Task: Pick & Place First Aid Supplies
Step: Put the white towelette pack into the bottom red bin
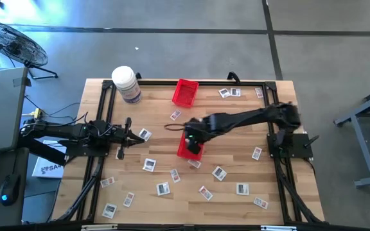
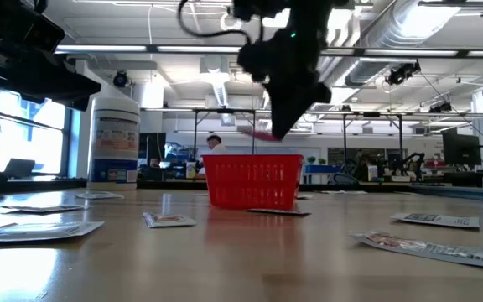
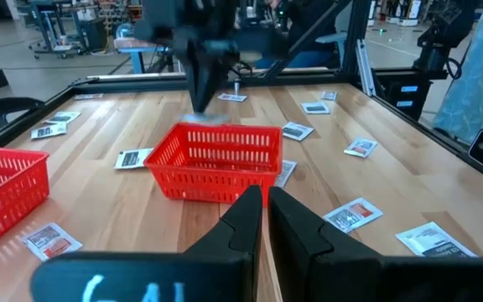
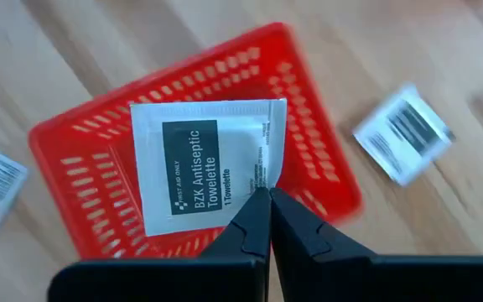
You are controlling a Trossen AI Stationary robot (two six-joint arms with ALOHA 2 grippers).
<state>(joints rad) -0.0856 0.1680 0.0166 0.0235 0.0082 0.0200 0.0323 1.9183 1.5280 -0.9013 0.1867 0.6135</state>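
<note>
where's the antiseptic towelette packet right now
The towelette packet is pinched at its edge by the right end effector, held over the red basket at the table's middle.

Dark jointed arms [image 1: 249, 117] — black cables, tapered black fingers [image 4: 254, 220].

The high camera looks straight down on the whole desk [image 1: 236, 167], while the low one sits at desk-top level, facing the room behind. The left wrist camera looks level across the desk; the right wrist's hangs close above the red basket [image 4: 82, 159] all four share.
</note>
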